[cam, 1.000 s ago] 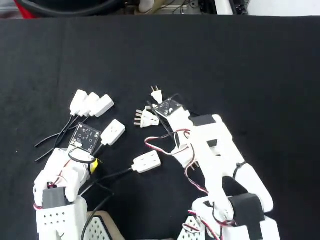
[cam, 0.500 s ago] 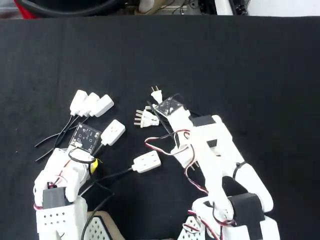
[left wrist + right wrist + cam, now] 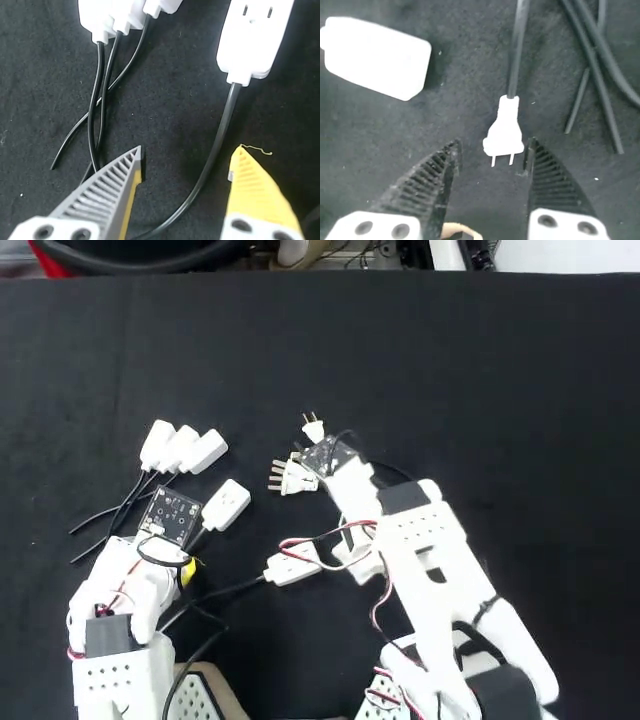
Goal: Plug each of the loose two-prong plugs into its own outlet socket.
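Right gripper (image 3: 492, 145) released, jaws straddling the two-prong plug (image 3: 504, 131). Prongs point back toward the claw, cord (image 3: 517, 50) runs out ahead of the tips. Looks lined up to pinch the plug body. Left gripper (image 3: 189, 150) also released, parked over a cable (image 3: 215, 150). Its outlet socket (image 3: 252, 35) lies ahead of the tips, slots up, ready to receive.

White plastic arms (image 3: 430, 550), red/blk wires (image 3: 300, 540). L tool (image 3: 189, 150): grey + yellow ribbed fingers. R tool (image 3: 493, 144): blk.
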Robot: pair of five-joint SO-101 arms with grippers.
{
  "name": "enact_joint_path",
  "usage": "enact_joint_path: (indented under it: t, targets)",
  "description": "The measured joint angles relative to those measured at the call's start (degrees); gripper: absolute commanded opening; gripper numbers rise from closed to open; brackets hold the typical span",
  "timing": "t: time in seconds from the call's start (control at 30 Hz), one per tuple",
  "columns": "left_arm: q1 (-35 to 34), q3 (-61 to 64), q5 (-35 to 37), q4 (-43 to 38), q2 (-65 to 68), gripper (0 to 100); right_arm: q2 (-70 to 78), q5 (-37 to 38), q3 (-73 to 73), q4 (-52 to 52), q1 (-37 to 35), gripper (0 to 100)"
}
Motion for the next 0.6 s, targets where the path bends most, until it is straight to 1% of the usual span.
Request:
enact_joint_path:
  t: [0.07,0.27,0.47,0.53,0.6]
  targets:
    - [0.0,0.0,0.0,0.0,0.0,28,2.7,0.1,0.0,-0.3,-0.1,20.8]
    - [0.0,0.0,0.0,0.0,0.0,28,11.2,0.1,-0.1,-5.5,-0.2,20.8]
    - [0.0,0.0,0.0,0.0,0.0,28,13.2,0.0,-0.2,-6.9,-0.1,20.5]
    - [0.0,0.0,0.0,0.0,0.0,28,13.3,0.0,-0.2,-6.9,-0.1,16.5]
    - [0.0,0.0,0.0,0.0,0.0,28,13.3,0.0,-0.2,-6.9,-0.1,9.7]
